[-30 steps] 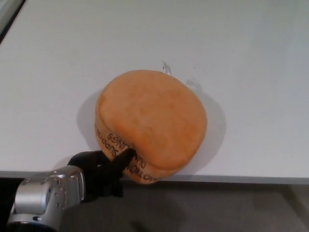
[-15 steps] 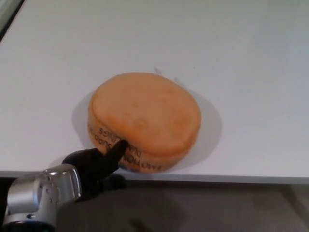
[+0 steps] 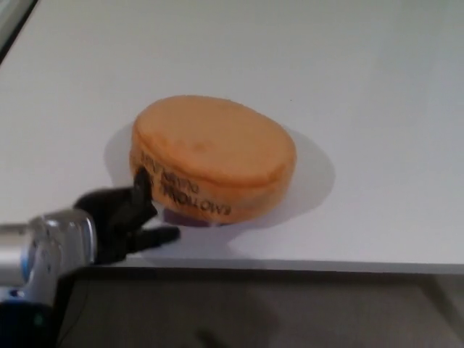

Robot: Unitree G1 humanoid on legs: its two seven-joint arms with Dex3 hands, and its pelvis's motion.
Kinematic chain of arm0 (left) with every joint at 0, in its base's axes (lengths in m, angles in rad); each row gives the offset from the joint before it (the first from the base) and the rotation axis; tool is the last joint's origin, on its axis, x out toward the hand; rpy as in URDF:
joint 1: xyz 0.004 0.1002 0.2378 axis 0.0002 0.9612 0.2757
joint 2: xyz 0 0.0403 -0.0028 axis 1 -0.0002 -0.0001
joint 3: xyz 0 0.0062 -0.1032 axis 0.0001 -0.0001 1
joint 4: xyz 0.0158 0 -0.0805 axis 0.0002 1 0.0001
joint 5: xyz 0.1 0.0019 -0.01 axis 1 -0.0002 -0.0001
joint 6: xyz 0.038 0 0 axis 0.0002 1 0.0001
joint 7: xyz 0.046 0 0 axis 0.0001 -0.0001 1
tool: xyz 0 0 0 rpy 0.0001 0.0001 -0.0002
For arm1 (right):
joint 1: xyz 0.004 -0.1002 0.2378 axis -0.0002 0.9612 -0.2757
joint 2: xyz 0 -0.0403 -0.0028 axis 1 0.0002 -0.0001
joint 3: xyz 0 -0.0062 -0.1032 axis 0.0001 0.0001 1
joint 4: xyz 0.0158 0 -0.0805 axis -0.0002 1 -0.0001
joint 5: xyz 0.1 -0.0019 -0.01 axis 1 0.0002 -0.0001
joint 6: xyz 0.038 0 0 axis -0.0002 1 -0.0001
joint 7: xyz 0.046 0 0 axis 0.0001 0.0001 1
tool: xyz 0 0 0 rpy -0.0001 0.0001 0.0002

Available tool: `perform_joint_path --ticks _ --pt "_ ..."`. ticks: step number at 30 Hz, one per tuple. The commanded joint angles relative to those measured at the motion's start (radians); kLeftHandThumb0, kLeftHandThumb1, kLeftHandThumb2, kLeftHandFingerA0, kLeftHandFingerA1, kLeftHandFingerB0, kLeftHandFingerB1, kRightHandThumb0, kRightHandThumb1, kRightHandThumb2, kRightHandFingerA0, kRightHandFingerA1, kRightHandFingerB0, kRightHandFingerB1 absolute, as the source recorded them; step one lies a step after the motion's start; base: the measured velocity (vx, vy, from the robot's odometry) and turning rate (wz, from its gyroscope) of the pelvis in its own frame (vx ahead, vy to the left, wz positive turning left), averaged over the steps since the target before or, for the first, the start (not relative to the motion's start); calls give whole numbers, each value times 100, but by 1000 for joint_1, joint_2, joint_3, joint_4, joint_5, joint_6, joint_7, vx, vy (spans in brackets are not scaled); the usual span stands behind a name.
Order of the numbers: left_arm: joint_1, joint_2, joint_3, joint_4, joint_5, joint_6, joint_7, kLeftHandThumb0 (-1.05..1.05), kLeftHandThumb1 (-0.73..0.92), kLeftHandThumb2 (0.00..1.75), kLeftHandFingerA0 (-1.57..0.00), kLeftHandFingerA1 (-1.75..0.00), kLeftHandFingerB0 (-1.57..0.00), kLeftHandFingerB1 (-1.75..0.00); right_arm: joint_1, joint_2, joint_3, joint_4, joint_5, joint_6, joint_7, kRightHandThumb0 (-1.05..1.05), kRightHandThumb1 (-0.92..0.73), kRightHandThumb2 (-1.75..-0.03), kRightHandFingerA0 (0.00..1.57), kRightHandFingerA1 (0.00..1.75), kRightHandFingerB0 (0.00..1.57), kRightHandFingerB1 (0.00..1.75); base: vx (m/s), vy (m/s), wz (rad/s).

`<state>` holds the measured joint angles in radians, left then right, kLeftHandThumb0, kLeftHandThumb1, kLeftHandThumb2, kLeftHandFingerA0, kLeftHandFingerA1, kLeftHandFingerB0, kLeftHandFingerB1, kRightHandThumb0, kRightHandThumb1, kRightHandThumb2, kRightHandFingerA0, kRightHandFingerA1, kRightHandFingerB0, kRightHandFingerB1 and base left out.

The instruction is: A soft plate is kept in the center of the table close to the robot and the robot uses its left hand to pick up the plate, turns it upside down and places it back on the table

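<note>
Left hand [image 3: 123,217] pinches the near-left rim of the orange soft plate [image 3: 214,148], its near edge tilted up off the white counter [image 3: 377,87].

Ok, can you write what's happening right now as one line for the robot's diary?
left hand: fingers on near rim of orange plate | plate: flat base up, near table edge | right hand: not in view

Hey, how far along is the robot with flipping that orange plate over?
The orange soft plate looks already turned: its flat base faces up and the rim lettering reads upside down. In hand: the left robot hand is at the plate's near-left edge, one finger against the rim, another underneath, and that edge looks raised off the white table. Left: settle it flat and pull the hand away. The right hand is out of view.
</note>
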<state>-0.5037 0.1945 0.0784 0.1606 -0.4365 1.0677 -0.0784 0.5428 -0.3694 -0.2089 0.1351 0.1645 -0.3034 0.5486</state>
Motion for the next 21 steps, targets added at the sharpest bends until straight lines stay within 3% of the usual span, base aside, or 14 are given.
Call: perform_joint_path --ticks 1,8,14,18,21 --pt "-42 72 -20 -18 6 93 -62 -105 86 124 0 -19 0 -4 4 -7 -4 -3 5 15 -7 -82 -89 -68 46 43 30 32 0 0 0" --pt "-78 194 -41 -47 -107 164 -274 -105 88 130 0 -16 0 -6 1 -9 -4 -10 9 26 -4 -82 -89 -67 45 43 29 33 0 0 0" --pt "-68 265 -13 -143 -171 246 -339 -105 85 130 0 -19 0 -9 -2 -16 -10 -5 15 29 5 -82 -88 -67 45 43 28 32 0 0 0" --pt "-54 382 -38 -217 -191 268 -414 -105 90 133 0 -21 0 -10 -7 -9 0 -5 0 28 -7 -82 -89 -68 46 43 29 33 0 0 0" --pt "-44 522 -143 -305 -149 181 -508 -105 92 133 0 -19 0 -11 -4 -11 -4 -1 -3 17 -8 -82 -89 -67 45 45 30 33 0 0 0"
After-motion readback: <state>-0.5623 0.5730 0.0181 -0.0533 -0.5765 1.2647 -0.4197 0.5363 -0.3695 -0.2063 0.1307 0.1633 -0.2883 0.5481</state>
